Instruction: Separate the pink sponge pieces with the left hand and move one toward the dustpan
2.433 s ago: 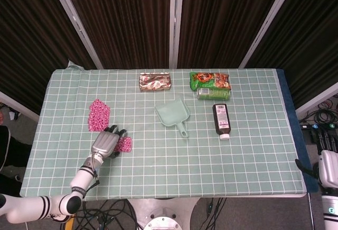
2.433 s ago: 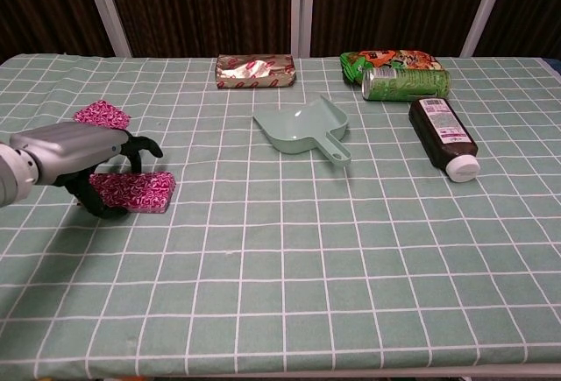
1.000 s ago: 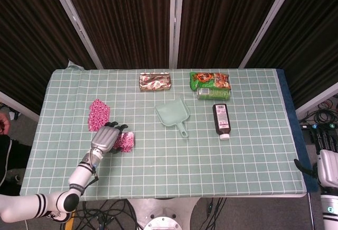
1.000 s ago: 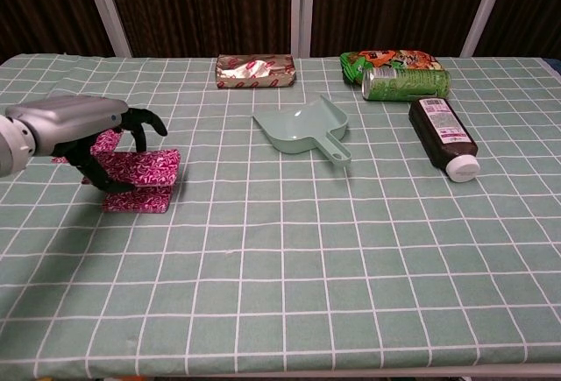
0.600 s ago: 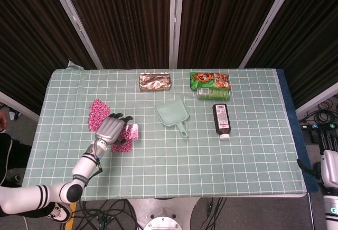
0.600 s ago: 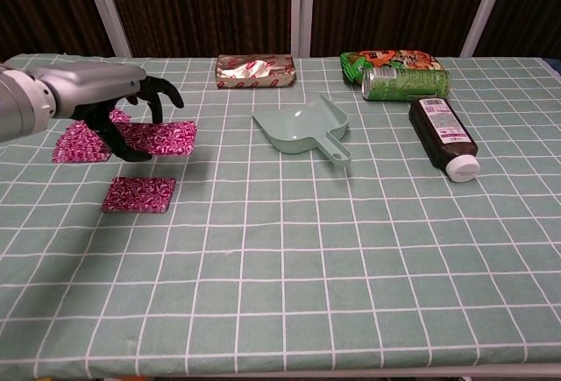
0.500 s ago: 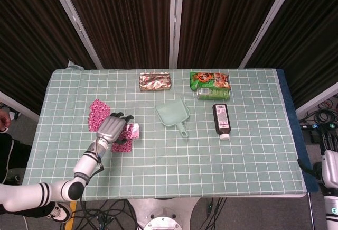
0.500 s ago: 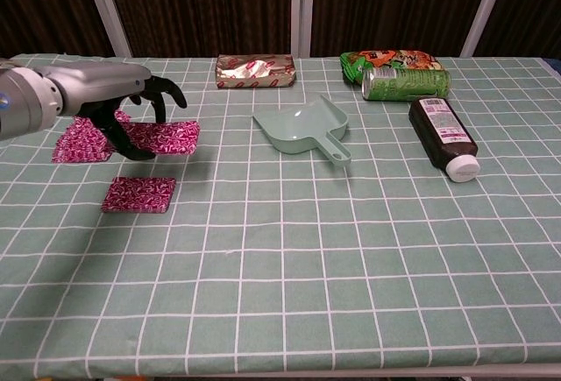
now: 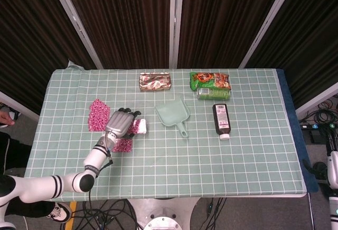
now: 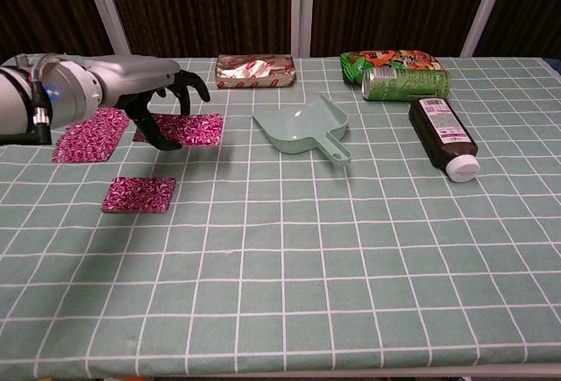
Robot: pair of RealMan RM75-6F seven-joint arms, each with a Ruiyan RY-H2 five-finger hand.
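From the head view, the left hand (image 9: 121, 122) was curled around a pink sponge piece (image 9: 139, 127), whose pale end stuck out just past the fingertips on the side toward the dustpan (image 9: 173, 113). A second sponge piece (image 9: 122, 145) lay on the checked tablecloth (image 9: 248, 150) just behind the hand, near the wrist, and a third pink piece (image 9: 98, 115) lay on the hand's other side, away from the dustpan. The dustpan sat a short way beyond the held piece, apart from it. Further off on that side were a dark bottle (image 9: 222, 119), a green can (image 9: 213, 93) and a snack bag (image 9: 209, 79); a foil packet (image 9: 155, 81) lay ahead of the hand near the far edge. The right hand could be partly seen at the right edge.

From the chest view, the left hand (image 10: 162, 101) gripped the sponge piece (image 10: 195, 129) from above, dark fingers (image 10: 191, 81) arched over it, the piece held flat and clear of the cloth. The second piece (image 10: 138, 194) lay below the hand, nearer the camera. The third (image 10: 88, 133) lay beside the forearm. The dustpan (image 10: 305, 129) stood near the held piece's free end, not touching.
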